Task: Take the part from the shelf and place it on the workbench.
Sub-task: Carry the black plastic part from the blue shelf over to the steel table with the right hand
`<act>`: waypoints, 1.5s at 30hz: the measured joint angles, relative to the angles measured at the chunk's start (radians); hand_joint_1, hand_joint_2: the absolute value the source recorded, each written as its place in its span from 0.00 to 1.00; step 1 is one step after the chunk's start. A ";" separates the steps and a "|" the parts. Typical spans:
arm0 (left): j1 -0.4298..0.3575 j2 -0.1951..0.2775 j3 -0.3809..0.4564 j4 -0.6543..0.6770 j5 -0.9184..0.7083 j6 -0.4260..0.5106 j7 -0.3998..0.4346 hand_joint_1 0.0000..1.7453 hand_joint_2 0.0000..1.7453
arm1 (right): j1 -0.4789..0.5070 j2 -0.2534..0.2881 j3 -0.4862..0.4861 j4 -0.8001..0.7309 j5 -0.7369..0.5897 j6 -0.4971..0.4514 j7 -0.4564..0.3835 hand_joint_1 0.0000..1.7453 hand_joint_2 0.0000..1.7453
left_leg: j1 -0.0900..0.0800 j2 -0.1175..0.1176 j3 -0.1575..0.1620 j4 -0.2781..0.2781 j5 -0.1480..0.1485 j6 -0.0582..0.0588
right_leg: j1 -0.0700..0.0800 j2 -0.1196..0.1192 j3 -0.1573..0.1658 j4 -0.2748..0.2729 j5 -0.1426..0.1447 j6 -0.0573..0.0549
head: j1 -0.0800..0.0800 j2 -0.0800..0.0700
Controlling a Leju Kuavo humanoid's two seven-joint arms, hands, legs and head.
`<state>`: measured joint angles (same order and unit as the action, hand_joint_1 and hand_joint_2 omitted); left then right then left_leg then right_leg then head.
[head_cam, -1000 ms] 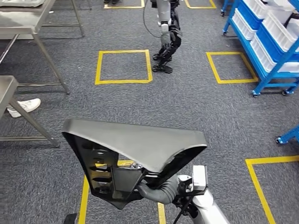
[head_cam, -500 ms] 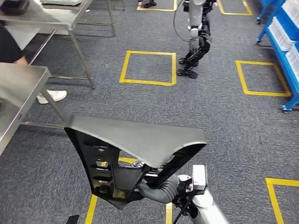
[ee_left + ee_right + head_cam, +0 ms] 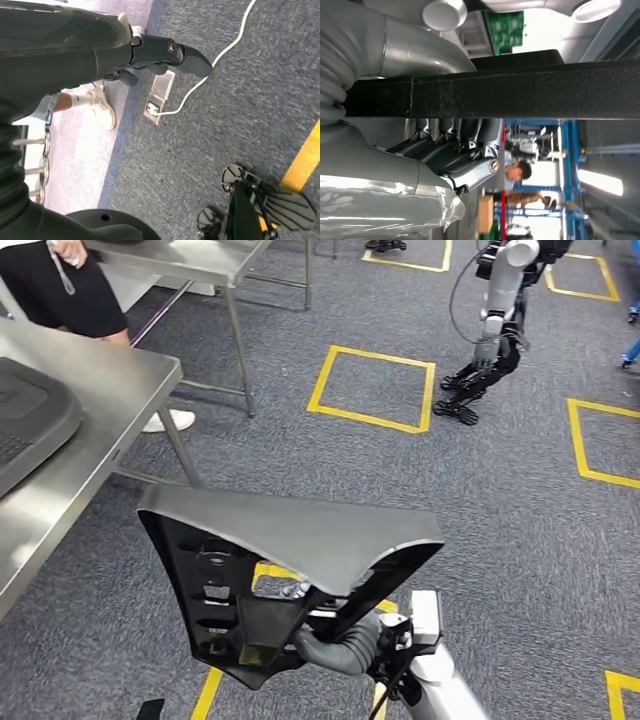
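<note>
Black part (image 3: 302,550) is clamped in right robot hand (image 3: 332,645), already off shelf; steel surface (image 3: 90,440) ahead-left, placement pending.

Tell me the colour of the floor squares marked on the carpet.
Yellow: the taped floor squares outline grey carpet, clearest in the head view.

Part (image 3: 302,540) front centre; workbench (image 3: 113,380) left; another robot (image 3: 494,325) far right
</note>
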<state>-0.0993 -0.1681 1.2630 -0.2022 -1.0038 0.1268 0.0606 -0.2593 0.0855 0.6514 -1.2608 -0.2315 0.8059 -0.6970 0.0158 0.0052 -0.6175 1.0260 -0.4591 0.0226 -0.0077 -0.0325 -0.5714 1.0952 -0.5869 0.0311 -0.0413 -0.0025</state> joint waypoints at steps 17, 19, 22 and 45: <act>-0.001 0.004 0.000 0.000 -0.010 0.002 0.005 0.00 1.00 | -0.018 0.026 0.002 0.047 -0.005 0.008 -0.003 1.00 1.00 | -0.009 -0.031 -0.105 0.200 -0.101 -0.031 | 0.008 0.020 0.034 -0.124 0.098 -0.057 | -0.004 0.000; 0.001 0.004 0.000 0.000 -0.010 0.002 0.005 0.00 1.00 | -0.016 0.026 0.002 0.051 -0.005 0.007 -0.003 1.00 1.00 | 0.001 -0.020 -0.135 0.270 -0.117 -0.042 | 0.007 -0.007 0.033 -0.123 0.096 -0.055 | -0.004 0.000; 0.002 0.006 0.000 0.000 -0.010 0.002 0.005 0.00 1.00 | -0.017 0.027 0.002 0.053 -0.005 0.007 -0.003 1.00 1.00 | 0.012 0.017 -0.047 0.111 -0.039 -0.057 | 0.003 -0.038 0.035 -0.114 0.086 -0.039 | -0.004 0.000; 0.003 0.008 0.000 0.000 -0.011 0.001 0.005 0.00 1.00 | -0.014 0.023 0.004 0.044 -0.002 0.010 -0.003 1.00 1.00 | -0.011 -0.084 -0.024 0.042 -0.032 -0.017 | 0.014 0.066 0.019 -0.115 0.102 -0.060 | 0.000 0.000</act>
<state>-0.0965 -0.1605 1.2631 -0.2019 -1.0147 0.1281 0.0655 -0.2736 0.1084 0.6550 -1.2169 -0.2336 0.8164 -0.6998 0.0052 -0.0784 -0.6419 1.0678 -0.4910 0.0053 0.0064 0.0336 -0.5524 0.9805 -0.4847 -0.0286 -0.0416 -0.0025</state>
